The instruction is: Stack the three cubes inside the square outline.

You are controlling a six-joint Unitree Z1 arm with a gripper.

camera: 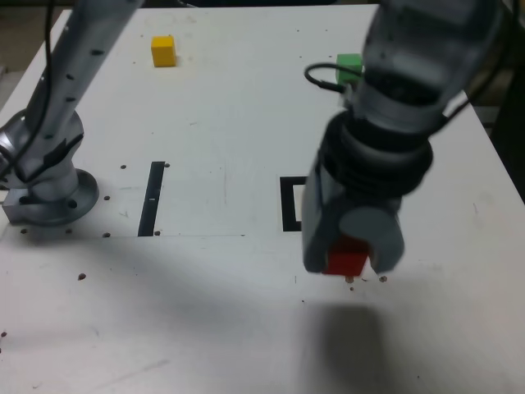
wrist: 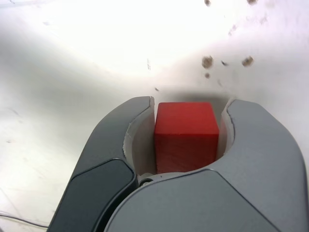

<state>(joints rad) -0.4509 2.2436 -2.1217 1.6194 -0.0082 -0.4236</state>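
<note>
above table, claw (camera: 354, 261) grips red cube (camera: 345, 259)

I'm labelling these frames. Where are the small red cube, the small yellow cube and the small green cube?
small red cube (wrist: 186, 133): wrist view, front face, between the jaws.
small yellow cube (camera: 163, 50): exterior view, middle.
small green cube (camera: 349, 66): exterior view, visible face beside the arm.

red cube (camera: 346, 259) | yellow cube (camera: 163, 50) | green cube (camera: 349, 67) | black outline (camera: 289, 203) (white table (camera: 230, 131))
</note>
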